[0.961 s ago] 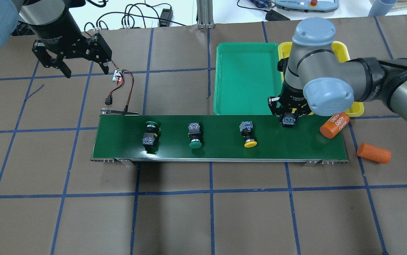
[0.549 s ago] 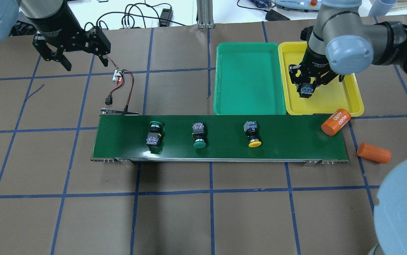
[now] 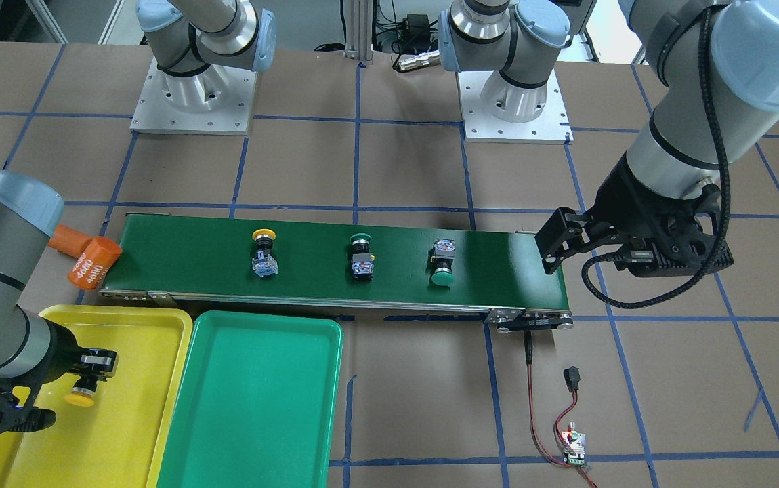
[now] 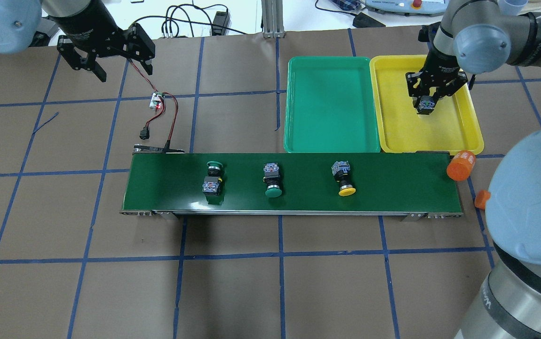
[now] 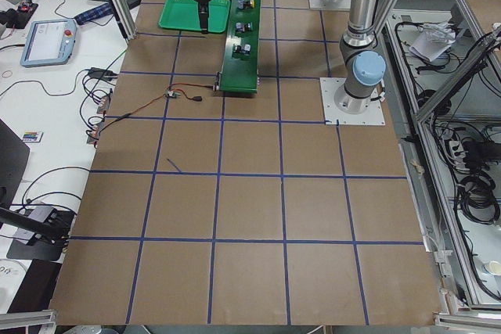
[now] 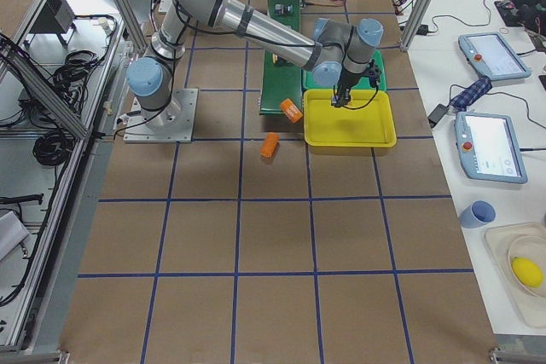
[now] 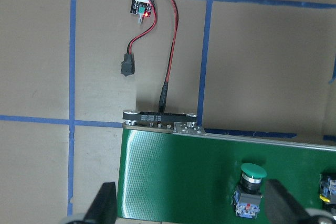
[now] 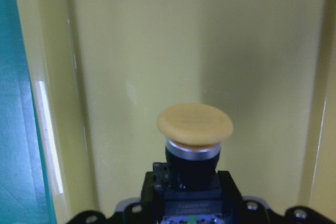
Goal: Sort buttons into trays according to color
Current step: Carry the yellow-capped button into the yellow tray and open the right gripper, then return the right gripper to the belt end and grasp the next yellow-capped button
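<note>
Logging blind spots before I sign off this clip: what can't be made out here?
- Whether the yellow button held by the right tool touches the yellow tray: overhead, the tool covers it; the wrist view shows no contact point.
- Second orange cylinder: overhead, mostly hidden by the right arm's elbow.
- Belt buttons: exterior left, too small for cap colours.

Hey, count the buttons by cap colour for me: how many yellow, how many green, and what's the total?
Yellow buttons: 2
Green buttons: 2
Total: 4
</note>
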Available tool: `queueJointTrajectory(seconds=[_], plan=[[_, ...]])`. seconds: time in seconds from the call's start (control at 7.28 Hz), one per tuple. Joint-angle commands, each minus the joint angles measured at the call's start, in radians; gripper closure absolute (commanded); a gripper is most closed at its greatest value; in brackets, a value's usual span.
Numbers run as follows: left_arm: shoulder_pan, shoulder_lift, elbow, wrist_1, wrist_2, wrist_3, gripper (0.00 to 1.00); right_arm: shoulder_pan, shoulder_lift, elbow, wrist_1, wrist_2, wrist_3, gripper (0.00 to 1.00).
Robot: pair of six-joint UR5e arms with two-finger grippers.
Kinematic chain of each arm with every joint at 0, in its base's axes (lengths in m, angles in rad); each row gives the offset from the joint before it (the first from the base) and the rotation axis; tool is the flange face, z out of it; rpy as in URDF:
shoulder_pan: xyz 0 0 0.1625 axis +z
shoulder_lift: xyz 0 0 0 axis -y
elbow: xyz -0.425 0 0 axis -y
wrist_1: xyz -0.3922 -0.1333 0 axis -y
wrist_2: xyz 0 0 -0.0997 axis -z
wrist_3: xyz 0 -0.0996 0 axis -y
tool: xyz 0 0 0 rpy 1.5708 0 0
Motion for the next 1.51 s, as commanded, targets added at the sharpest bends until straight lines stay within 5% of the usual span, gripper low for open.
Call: queueJointTrajectory(seconds=[0.0, 0.14, 0.55, 0.96, 1.37], plan=[[0.001, 0.024, 0.02, -0.011, -0.002, 0.0, 0.0, -0.003, 0.01, -0.003, 0.026, -0.009, -0.047, 0.25], [0.001, 0.025, 0.025, -0.016, -0.002, 0.0, 0.0, 0.002, 0.004, -0.003, 0.047, -0.005, -0.042, 0.0], [0.0, 0.031, 0.028, -0.016, -0.009, -0.006, 0.0, 0.005, -0.071, 0.024, 0.179, 0.0, -0.041, 0.0], [-0.005, 0.022, 0.035, -0.016, -0.012, -0.008, 0.0, 0.064, -0.281, 0.249, 0.163, 0.008, -0.038, 0.0], [-0.002, 0.03, 0.075, -0.03, -0.009, -0.008, 0.0, 0.1, -0.366, 0.389, 0.095, 0.047, -0.022, 0.0]])
